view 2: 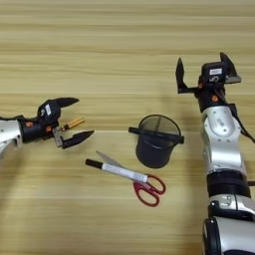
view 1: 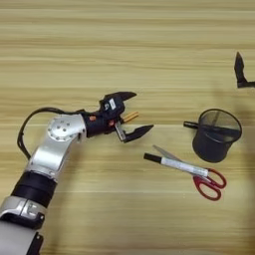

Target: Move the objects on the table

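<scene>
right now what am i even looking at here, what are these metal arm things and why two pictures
Both pictures come from one stereo camera on a humanoid robot's head, looking down at a wooden table; one is the left eye, one the right. The silver arms are the robot's own. The left gripper has its jaws open around a small orange-handled screwdriver lying on the table, not gripped. The right gripper hovers open and empty, beyond a black mesh pen cup. Beside the cup lie red-handled scissors with a white marker across them.
</scene>
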`<state>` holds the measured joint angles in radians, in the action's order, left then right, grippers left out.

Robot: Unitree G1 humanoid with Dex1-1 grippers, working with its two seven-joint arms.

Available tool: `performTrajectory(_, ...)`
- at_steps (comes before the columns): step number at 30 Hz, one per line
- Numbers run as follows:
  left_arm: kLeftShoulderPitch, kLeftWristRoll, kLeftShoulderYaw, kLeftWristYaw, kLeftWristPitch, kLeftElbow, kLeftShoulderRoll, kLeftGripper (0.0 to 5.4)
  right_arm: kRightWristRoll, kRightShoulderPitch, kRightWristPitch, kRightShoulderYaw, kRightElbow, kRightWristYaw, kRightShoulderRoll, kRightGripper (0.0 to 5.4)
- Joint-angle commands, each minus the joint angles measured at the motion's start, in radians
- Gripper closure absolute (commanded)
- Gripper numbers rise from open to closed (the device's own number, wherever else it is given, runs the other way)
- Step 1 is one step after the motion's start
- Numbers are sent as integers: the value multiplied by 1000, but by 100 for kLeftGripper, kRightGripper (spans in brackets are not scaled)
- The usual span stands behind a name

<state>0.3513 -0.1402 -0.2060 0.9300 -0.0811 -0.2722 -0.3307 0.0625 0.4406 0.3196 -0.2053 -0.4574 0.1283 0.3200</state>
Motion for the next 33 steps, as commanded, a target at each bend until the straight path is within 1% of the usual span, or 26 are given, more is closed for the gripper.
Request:
performTrajectory(1, -29, -31, -16, 66, 28, 62, -26, 2, 7, 11, 8, 2, -2, 3, -4, 0)
performTrajectory(5, -49, -43, -31, 116, 46, 98, -43, 2, 7, 12, 8, 2, -3, 5, -4, 0)
performTrajectory(8, -69, -44, -54, 158, 47, 121, -62, 2, 7, 12, 8, 2, -1, 5, -4, 0)
performTrajectory(12, -92, -37, -80, 208, 50, 136, -90, 2, 6, 12, 8, 2, -2, 6, -4, 0)
performTrajectory(15, -96, -31, -92, 221, 52, 133, -99, 2, 7, 13, 9, 3, -3, 7, -5, 0)
performTrajectory(24, -86, -13, -124, 237, 51, 111, -97, 2, 6, 11, 8, 2, 2, 8, -7, 0)
performTrajectory(33, -54, 19, -156, 233, 46, 51, -73, 2, 6, 6, 5, 4, 9, 9, -11, 0)
